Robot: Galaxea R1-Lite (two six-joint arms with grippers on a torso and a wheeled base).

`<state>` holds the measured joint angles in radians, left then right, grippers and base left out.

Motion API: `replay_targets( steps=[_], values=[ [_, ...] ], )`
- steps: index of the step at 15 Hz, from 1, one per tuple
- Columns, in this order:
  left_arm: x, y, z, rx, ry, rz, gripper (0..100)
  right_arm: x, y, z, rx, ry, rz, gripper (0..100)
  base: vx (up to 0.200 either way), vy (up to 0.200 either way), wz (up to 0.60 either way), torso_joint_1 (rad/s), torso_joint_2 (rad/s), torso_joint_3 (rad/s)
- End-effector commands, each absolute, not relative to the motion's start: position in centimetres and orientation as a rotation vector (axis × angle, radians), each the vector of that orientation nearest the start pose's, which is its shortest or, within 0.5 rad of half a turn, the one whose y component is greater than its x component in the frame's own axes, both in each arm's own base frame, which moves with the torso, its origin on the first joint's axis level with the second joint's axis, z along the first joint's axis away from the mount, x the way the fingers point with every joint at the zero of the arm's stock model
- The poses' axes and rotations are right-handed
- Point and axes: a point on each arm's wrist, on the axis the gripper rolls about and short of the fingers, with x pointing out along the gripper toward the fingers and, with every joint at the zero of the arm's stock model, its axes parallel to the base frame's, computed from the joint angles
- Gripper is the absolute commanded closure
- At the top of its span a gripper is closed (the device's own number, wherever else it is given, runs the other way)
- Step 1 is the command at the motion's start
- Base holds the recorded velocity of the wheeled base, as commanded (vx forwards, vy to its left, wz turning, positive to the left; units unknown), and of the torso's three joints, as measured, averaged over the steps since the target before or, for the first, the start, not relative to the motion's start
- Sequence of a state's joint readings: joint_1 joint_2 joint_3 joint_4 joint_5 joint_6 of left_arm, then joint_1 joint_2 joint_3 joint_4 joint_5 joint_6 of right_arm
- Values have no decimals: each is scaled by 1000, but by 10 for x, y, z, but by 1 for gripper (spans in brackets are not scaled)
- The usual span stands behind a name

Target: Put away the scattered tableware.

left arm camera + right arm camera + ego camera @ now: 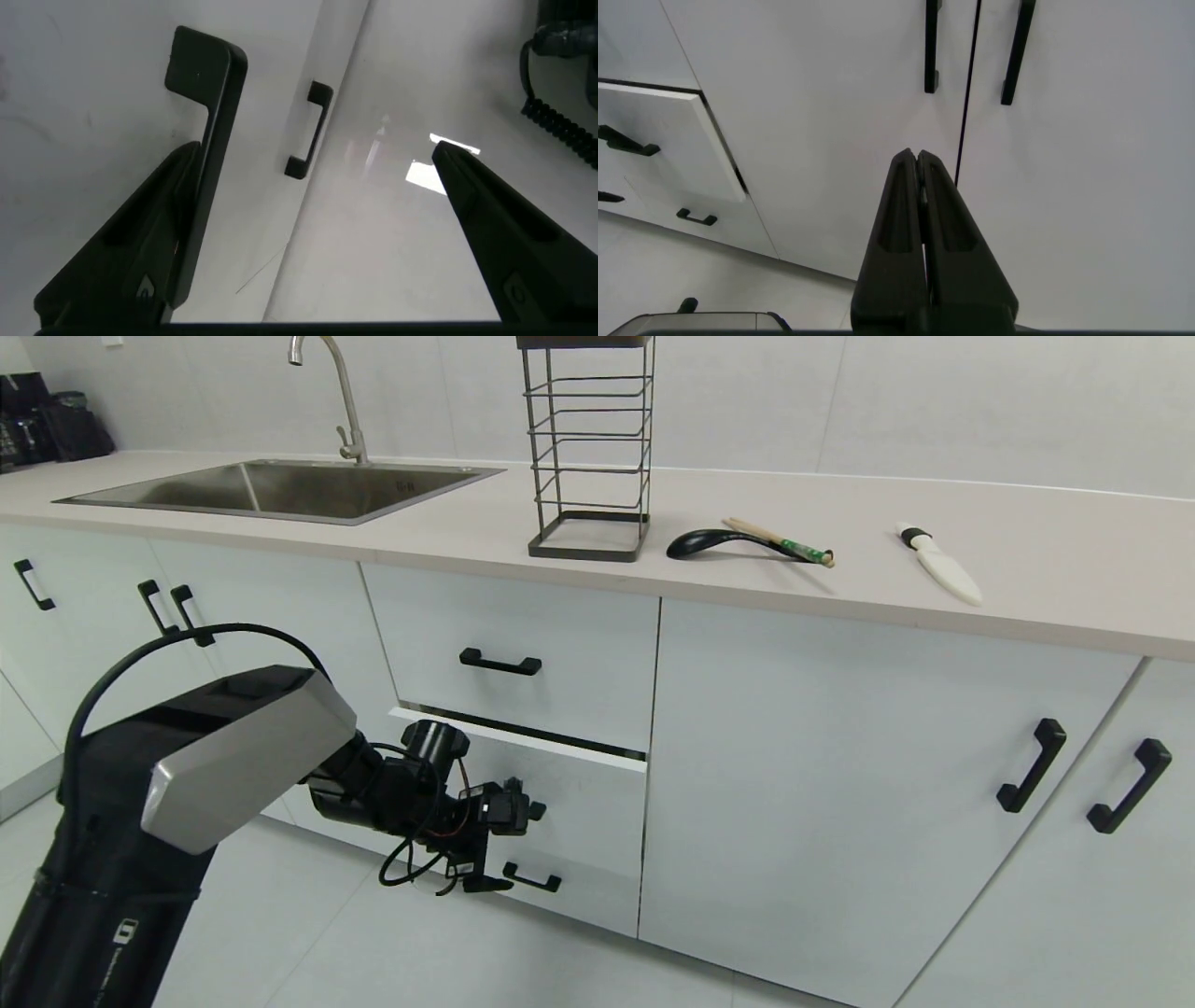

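Where the left claw (504,847) sits low against the drawer bank, its fingers stand wide apart, nothing between the pads.
- Left wrist view: the left claw (315,159) faces a white front. A black handle (207,121) runs just beside one finger (140,252). I cannot tell if the two touch. A second handle (308,131) lies farther ahead, between the fingers' lines.
- A drawer (560,751) is pulled slightly out, its top edge just above this claw. A small handle (532,879) sits just under the claw.
- Right claw (920,173): fingers pressed together, holding nothing. It points at two doors (1083,168), the seam between them just beside the tips. Two upright handles are beyond it, one on each side of the seam.

Tableware, all on the desk (1046,569), well above the left claw and off to its right:
- Spoon (709,542), black, lying flat, nearest of the three.
- Chopsticks (780,541), a pair, lying across the spoon's stem and touching it.
- Knife (941,565), white with a dark band, farthest right, well apart from the spoon.

Other items:
- Rack (588,457), dark wire, upright on the desk, almost straight above the left claw and just left of the spoon.
- Sink (280,490) with tap (341,397), farther back and left of the rack.
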<state>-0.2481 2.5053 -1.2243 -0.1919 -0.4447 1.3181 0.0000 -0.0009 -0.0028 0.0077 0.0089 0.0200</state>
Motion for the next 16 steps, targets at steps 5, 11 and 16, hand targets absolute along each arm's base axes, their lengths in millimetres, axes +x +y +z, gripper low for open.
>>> replay_targets(
  steps=[5, 11, 16],
  values=[
    [377, -105, -39, 1019, 533, -1233, 0, -23, 0, 76, 20, 5, 9, 100, 0, 0, 0, 0, 0, 0],
    [321, -89, 57, 1013, 392, -1187, 0, -23, 0, 76, 20, 5, 9, 100, 0, 0, 0, 0, 0, 0],
    [284, -71, 127, 883, 250, -1175, 0, -23, 0, 76, 20, 5, 9, 100, 0, 0, 0, 0, 0, 0]
  ],
)
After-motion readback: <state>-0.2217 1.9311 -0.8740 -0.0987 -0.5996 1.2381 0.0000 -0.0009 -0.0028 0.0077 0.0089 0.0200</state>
